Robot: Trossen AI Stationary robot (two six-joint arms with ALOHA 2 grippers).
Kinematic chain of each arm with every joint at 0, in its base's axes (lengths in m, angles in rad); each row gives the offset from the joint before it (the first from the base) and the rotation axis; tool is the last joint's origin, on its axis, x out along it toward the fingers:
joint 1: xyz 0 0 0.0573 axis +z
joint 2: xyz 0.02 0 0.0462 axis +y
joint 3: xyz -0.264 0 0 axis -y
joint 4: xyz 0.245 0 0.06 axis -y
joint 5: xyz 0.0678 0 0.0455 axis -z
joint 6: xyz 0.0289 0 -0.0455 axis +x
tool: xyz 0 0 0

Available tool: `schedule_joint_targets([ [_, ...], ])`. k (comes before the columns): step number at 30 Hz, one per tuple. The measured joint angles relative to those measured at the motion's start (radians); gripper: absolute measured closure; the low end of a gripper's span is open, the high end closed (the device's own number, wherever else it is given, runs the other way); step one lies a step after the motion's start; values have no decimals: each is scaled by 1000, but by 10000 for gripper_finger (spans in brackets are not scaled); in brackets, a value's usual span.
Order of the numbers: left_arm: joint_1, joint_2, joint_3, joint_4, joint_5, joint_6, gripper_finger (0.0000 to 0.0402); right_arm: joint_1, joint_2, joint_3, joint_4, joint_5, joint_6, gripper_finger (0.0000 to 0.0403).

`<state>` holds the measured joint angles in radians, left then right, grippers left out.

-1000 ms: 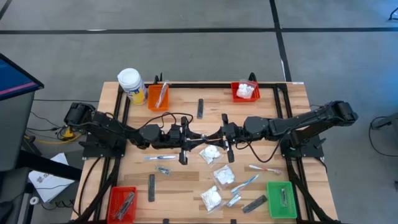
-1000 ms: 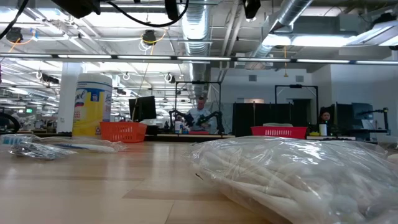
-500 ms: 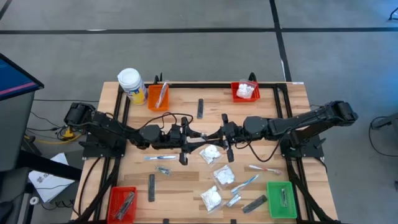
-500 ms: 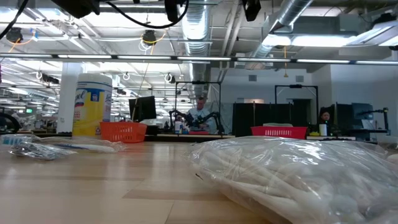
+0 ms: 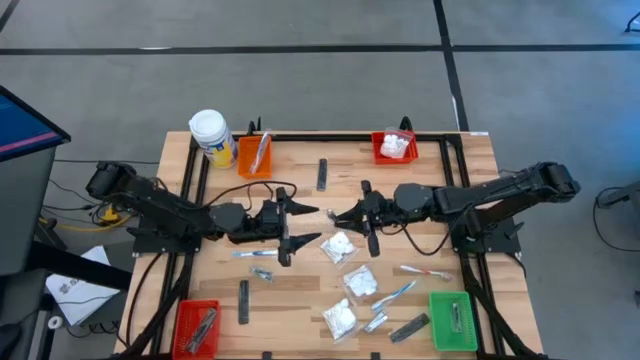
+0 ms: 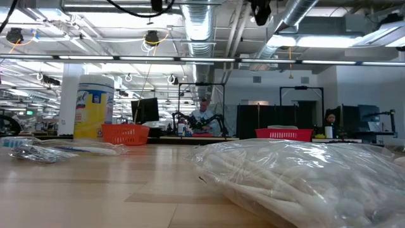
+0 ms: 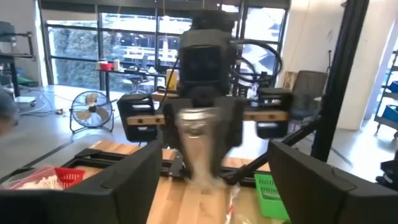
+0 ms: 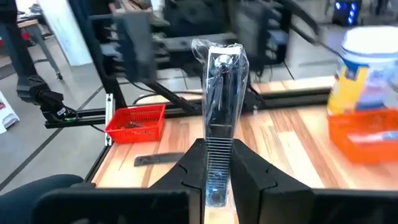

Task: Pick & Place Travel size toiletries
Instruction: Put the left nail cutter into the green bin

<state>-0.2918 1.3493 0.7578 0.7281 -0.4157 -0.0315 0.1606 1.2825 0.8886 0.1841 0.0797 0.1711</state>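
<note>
The right gripper hangs above the middle of the worktop, its jaws pinching a wrapped metal nail clipper by one end, so that the clipper stands out beyond the jaws toward the left arm. The left gripper faces it from the left, jaws spread wide and empty, with a clear gap between the two grippers in the high view. Judged from this layout, the nail clipper is carried by the right gripper alone and awaits placement in a bin. The green bin sits at the near right corner, a red bin at the near left, another red bin at the far right and an orange bin at the far left. Risks: the grip covers only one end of a rigid nail clipper in a slick wrapper, so a fast swing may let it slip or rotate and fall among the white packets below. A low transit may also brush those packets or the toothbrush and scatter them. The arms are close; a careless turn may bring them into contact.
</note>
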Motion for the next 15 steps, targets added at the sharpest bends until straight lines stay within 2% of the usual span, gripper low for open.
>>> schedule_joint_targets([
  [4, -20, -40, 0, -47, -9, 0, 106, -7, -65, 0, -130, 7, 65, 363],
  [7, -22, -43, 0, -59, -12, 0, 106, 13, -113, 0, -290, 19, 139, 362],
  [15, 6, -43, 0, -58, -13, 0, 106, 106, -236, 0, -710, 34, 506, 361],
])
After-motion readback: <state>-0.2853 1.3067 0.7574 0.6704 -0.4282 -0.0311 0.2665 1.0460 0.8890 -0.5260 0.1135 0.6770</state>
